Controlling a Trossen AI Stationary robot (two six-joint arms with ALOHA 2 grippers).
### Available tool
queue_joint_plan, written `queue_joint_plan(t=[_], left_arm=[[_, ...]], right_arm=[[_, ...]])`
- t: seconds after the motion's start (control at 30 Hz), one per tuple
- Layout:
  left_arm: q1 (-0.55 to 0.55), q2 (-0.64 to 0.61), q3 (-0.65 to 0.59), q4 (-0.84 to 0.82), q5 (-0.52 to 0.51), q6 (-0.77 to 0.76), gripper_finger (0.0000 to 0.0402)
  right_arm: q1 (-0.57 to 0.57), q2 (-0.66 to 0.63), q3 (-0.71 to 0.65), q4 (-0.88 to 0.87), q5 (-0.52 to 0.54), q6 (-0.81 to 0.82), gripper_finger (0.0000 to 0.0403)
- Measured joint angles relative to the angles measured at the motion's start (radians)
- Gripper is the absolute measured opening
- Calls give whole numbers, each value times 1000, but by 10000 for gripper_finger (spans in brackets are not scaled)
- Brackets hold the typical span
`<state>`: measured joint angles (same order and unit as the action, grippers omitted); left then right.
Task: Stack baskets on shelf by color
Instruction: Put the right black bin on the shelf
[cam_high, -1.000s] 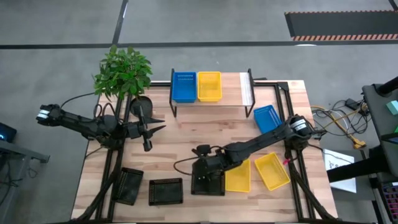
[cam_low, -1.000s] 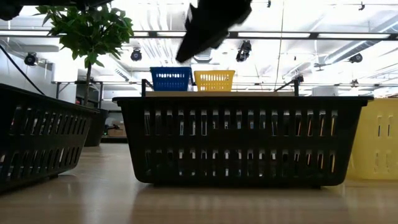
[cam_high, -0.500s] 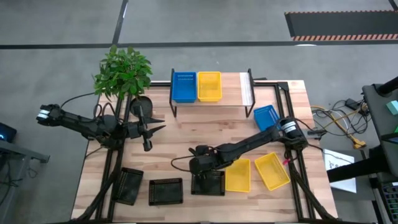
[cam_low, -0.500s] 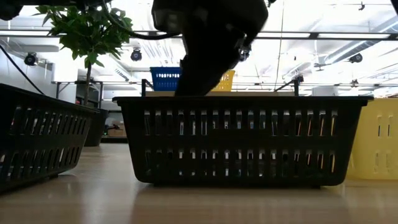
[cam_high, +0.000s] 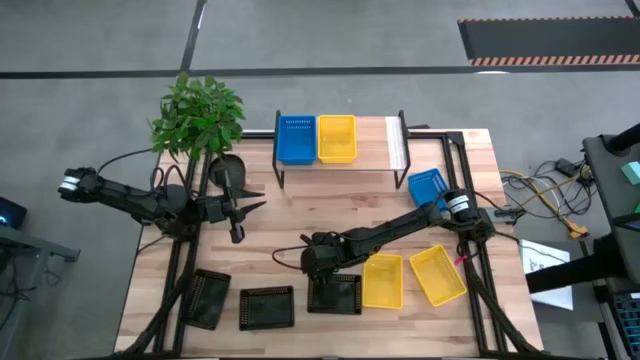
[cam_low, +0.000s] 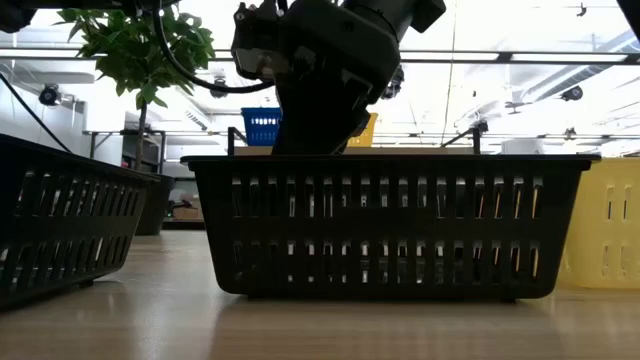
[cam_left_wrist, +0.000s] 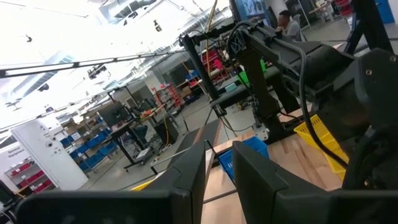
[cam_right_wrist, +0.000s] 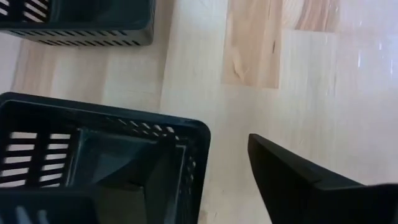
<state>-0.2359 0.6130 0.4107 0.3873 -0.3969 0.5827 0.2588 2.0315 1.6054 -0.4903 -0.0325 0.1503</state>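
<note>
The right gripper (cam_high: 322, 272) is spread open, straddling the far wall of a black basket (cam_high: 335, 296): one finger (cam_right_wrist: 106, 163) is seen inside, the other (cam_right_wrist: 298, 180) outside over bare table. Nothing is clamped yet.

Risk: a thin-rim pinch is judged liable to tilt or slip when raised. The yellow basket (cam_high: 382, 282) just beside may be nudged.

The shelf (cam_high: 397, 146) lies well beyond. The left gripper (cam_high: 237, 212) is parked apart, its fingers slightly parted.
</note>
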Motion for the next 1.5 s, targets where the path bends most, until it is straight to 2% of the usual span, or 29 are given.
queue_joint_plan(t=[0.4, 0.6, 0.67, 0.93, 1.1, 1.3, 1.5], left_arm=[[0, -1, 0, -1, 0, 0, 63], [0, -1, 0, -2, 0, 0, 63], [0, 0, 0, -1, 0, 0, 63], [0, 0, 0, -2, 0, 0, 63], [0, 0, 0, -2, 0, 0, 63], [0, 0, -1, -2, 0, 0, 63], [0, 0, -1, -3, 0, 0, 63]], right_arm=[[-14, 0, 1, 5, 26, 15, 50], [-46, -2, 3, 6, 73, 32, 13], [-59, -5, 3, -4, 126, 72, 14], [-82, -16, 3, -105, 462, 271, 20], [-83, -16, 3, -107, 478, 335, 26], [-93, -16, 3, -109, 481, 372, 83], [-92, -76, 3, -179, 469, 285, 129]])
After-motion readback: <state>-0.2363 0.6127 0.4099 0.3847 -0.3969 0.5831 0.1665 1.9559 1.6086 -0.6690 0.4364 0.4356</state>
